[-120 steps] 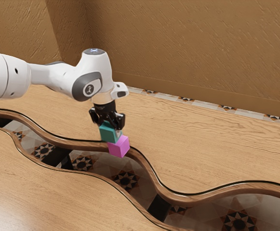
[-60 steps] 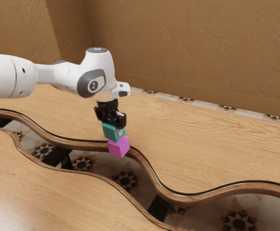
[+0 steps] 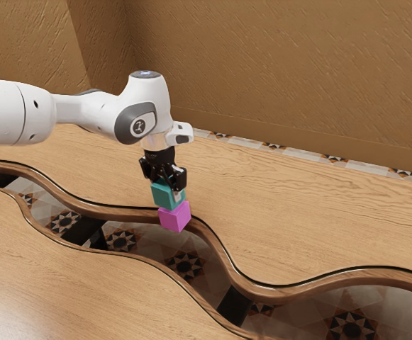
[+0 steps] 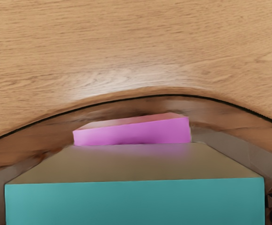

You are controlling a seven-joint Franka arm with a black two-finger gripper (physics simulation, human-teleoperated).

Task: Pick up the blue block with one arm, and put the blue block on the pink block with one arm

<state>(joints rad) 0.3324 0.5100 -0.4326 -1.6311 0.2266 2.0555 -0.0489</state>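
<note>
Currently my jaws grip the teal block from two sides, keeping it level and centred over the pink block at the desk edge for stacking. The two blocks appear to touch, but full seating is uncertain.

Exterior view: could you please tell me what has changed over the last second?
The gripper, still shut on the blue block, carried it slightly toward the exterior view's right, bringing it more squarely over the pink block. The pink block stayed put.
</note>
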